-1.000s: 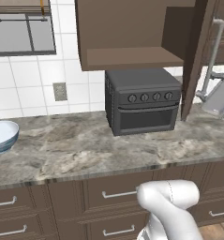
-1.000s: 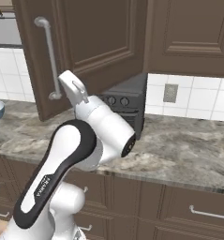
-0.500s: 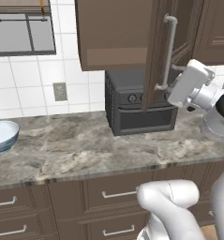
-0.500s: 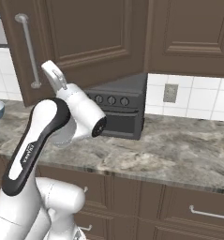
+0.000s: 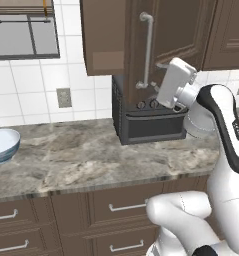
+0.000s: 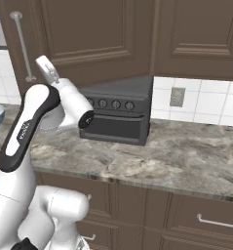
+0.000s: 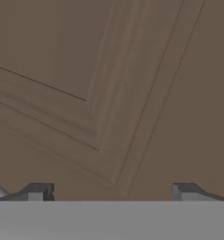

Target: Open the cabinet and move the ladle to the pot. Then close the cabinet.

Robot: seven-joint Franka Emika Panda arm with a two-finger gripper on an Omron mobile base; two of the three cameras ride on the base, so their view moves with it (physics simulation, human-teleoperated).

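Note:
The dark brown cabinet door (image 5: 178, 30) hangs about half open, its long silver bar handle (image 5: 147, 50) upright near its free edge. My gripper (image 5: 157, 80) sits against the door's front just right of the handle's lower end, above the oven box. From the right base view, the hand (image 6: 44, 66) is at the door (image 6: 88, 39) beside the handle (image 6: 23, 46). The hand view looks straight onto the raised panel (image 7: 108, 93) at very close range. The gripper (image 7: 111, 190) is open, fingertips (image 7: 38, 191) wide apart with nothing between them. The ladle and the pot are out of view.
A dark grey oven box with knobs (image 5: 151, 120) stands on the marble counter (image 5: 66, 160) under the cabinet. A pale blue-white bowl (image 5: 1, 145) rests at the counter's left end. Brown drawers (image 5: 121, 205) run below the counter. My arm's elbow (image 5: 226, 125) reaches over the counter's right side.
The door has swung from wide open to about half open, its handle travelling left across the left base view. My hand has followed, staying against the door's front.

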